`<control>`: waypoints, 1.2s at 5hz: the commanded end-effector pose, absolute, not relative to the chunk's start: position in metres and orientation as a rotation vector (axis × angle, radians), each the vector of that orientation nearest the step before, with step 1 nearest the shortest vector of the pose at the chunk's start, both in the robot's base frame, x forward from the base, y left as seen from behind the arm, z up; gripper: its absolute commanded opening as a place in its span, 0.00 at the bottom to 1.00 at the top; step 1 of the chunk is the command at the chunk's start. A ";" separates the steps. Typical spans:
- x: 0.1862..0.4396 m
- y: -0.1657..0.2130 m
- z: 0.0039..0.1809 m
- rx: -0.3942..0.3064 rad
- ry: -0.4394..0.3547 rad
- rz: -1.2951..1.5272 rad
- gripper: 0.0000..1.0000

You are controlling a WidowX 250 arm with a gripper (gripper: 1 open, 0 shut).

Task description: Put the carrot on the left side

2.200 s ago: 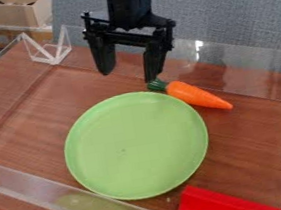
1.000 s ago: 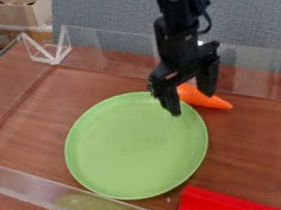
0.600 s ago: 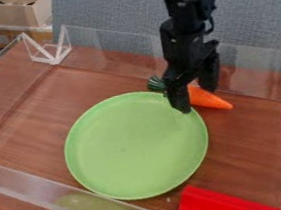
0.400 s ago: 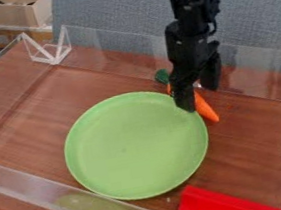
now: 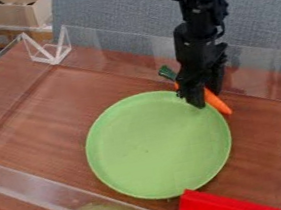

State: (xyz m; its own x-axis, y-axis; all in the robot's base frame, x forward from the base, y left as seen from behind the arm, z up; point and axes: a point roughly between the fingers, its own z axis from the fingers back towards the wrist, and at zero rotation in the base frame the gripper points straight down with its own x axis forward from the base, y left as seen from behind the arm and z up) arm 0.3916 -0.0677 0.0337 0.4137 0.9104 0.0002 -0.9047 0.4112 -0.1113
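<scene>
The carrot [image 5: 218, 104] lies on the wooden table just past the far right rim of the green plate [image 5: 157, 145]. Its orange tip points to the front right and its dark green stub [image 5: 168, 73] pokes out to the left of the fingers. My gripper [image 5: 199, 89] comes straight down on the carrot's middle, with its black fingers [image 5: 190, 84] drawn in narrow against the carrot's sides. The part of the carrot between the fingers is hidden.
A flat red block [image 5: 230, 204] lies at the front right, close to the plate's near rim. Clear plastic walls [image 5: 272, 65] fence the table on all sides. A white V-shaped bracket [image 5: 50, 48] sits at the back left. Bare wood [image 5: 37, 114] stretches left of the plate.
The gripper came down over the carrot and its fingers drew in from wide open onto it. The carrot turned slightly, and the green plate slid a little to the right.
</scene>
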 end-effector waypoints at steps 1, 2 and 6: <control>0.403 -0.074 0.043 -0.128 -0.130 1.069 0.00; 0.410 -0.070 0.034 -0.102 -0.159 1.110 0.00; 0.424 -0.076 0.021 -0.020 -0.196 1.129 0.00</control>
State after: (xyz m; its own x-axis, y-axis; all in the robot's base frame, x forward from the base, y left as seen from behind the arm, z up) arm 0.4109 -0.0728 0.0291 0.4324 0.8908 0.1399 -0.8909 0.4460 -0.0862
